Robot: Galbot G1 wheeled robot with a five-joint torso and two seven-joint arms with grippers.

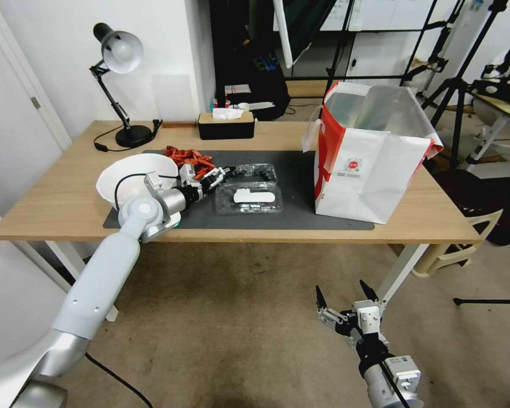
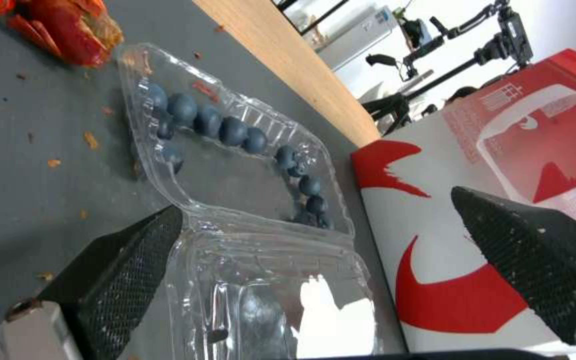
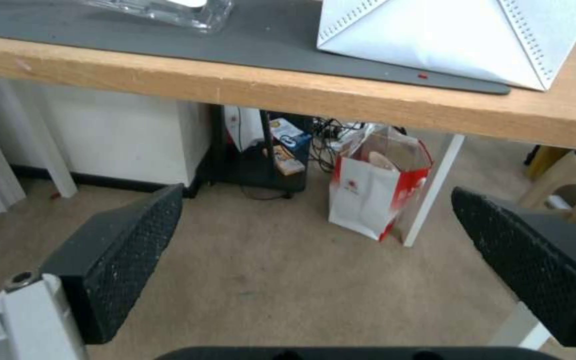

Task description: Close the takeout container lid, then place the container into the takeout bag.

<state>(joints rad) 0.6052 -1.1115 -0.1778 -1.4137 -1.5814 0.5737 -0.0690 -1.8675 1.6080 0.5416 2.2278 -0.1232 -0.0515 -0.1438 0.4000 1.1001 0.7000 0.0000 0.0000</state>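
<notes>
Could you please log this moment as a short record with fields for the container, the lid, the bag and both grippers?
takeout container: on the dark mat, open, blueberries inside
lid: folded flat on the mat, toward the robot, white label showing
takeout bag: upright, mouth open, to the right of the container
left gripper: open, at the container's left end near the hinge, holding nothing
right gripper: open, parked in front of the table, about level with its top
</notes>
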